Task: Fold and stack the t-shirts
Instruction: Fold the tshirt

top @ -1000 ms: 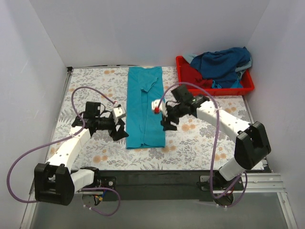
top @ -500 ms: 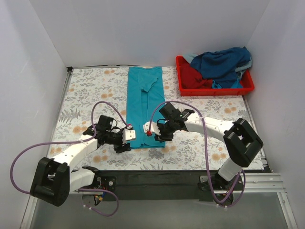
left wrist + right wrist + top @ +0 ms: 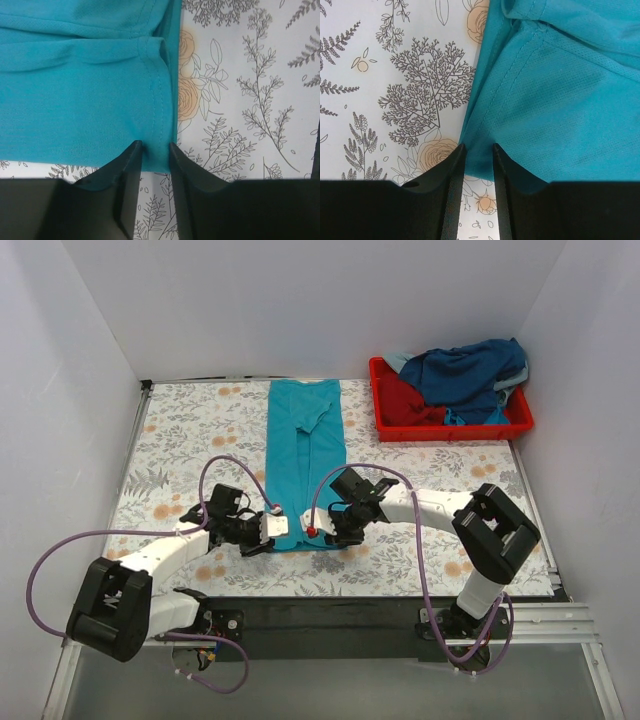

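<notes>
A teal-turquoise t-shirt [image 3: 305, 455], folded into a long narrow strip, lies flat on the flowered table and runs from the back to near the front. My left gripper [image 3: 274, 530] is at its near left corner. In the left wrist view its jaws [image 3: 152, 150] are drawn in to a narrow gap, with the hem corner [image 3: 157, 125] between the still-open fingertips. My right gripper [image 3: 316, 531] is at the near right corner. Its jaws [image 3: 479, 150] are narrowed the same way on the hem there [image 3: 490, 125]. The cloth still lies on the table.
A red plastic tray [image 3: 520, 425] at the back right holds a heap of navy [image 3: 465, 370], red [image 3: 405, 405] and teal shirts. White walls close in the left, back and right sides. A black rail runs along the table's near edge.
Both arms have swung in and down from the shirt's middle flanks to its near hem. The grippers, a shirt's width apart a second ago, now sit on the two near corners.
</notes>
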`<move>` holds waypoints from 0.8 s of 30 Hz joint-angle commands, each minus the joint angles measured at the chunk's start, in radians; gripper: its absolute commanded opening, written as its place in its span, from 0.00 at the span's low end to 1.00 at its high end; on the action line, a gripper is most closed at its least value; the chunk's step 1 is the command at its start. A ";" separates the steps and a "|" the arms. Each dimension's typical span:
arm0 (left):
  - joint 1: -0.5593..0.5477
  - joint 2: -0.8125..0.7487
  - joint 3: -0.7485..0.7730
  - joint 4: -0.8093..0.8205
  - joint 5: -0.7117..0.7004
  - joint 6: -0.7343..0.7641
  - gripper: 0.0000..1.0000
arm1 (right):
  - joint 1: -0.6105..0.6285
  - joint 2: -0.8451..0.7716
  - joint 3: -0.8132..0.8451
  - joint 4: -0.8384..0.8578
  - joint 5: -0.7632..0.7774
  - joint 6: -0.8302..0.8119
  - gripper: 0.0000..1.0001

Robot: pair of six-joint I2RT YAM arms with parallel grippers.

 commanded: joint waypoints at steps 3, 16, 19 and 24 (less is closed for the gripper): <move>-0.006 0.003 -0.019 -0.045 -0.040 0.084 0.23 | 0.001 -0.009 -0.034 -0.025 0.037 -0.036 0.31; -0.006 -0.087 -0.005 -0.134 0.015 0.122 0.30 | 0.002 -0.086 0.002 -0.097 -0.007 -0.051 0.42; -0.006 -0.123 0.031 -0.163 0.053 0.112 0.40 | 0.010 -0.113 0.027 -0.114 -0.032 -0.044 0.50; -0.006 -0.137 0.045 -0.179 0.067 0.121 0.43 | 0.019 -0.148 0.001 -0.114 -0.026 -0.093 0.53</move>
